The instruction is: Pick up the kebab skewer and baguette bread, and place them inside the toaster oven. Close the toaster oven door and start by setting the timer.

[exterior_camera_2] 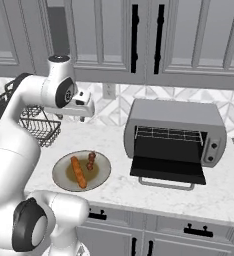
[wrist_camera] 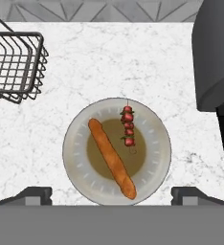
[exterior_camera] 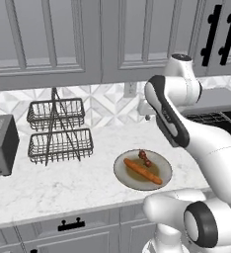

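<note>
On the left of the counter stands a wire basket rack (exterior_camera_2: 39, 129). Next, the round plate (wrist_camera: 80, 165) carries the baguette (wrist_camera: 111, 158) and, just beside it, the kebab skewer (wrist_camera: 128, 127). The gripper (wrist_camera: 112, 194) hovers above the plate, its 2 fingers spread wide and empty. On the right the toaster oven (exterior_camera_2: 175, 131) stands with its door (exterior_camera_2: 168, 169) folded down.
</note>
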Controlling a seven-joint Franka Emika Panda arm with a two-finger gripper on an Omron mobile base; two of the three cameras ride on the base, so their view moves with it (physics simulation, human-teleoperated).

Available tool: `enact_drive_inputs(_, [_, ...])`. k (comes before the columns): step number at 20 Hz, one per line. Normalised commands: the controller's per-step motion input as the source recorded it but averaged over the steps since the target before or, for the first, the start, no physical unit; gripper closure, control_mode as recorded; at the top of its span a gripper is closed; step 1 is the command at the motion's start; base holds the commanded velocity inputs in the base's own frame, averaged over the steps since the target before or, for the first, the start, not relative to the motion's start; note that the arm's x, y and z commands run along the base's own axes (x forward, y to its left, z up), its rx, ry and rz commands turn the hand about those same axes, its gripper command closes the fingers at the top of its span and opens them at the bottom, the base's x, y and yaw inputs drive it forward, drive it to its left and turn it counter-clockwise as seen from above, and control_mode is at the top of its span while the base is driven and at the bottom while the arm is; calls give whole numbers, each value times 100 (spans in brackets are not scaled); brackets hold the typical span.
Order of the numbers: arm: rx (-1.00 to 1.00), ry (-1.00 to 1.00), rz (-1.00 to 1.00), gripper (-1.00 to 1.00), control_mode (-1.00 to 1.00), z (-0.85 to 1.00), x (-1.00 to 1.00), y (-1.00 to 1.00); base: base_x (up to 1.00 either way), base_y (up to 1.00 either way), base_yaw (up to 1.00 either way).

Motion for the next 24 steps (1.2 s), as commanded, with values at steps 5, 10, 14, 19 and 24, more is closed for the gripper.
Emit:
enact_drive_inputs(5, [0,0,0,-100,100,0,0,0,36,-42,-7])
enact_drive_inputs(10, [0,0,0,-100,100,0,0,0,30,-39,-6])
enact_drive_inputs(14, [0,0,0,-100,100,0,0,0,42,-38,0])
enact_drive_inputs(19, [0,0,0,-100,100,0,0,0,41,-23,0])
enact_drive_inputs(24, [0,-1,0,-100,-100,0,0,0,2,0,0])
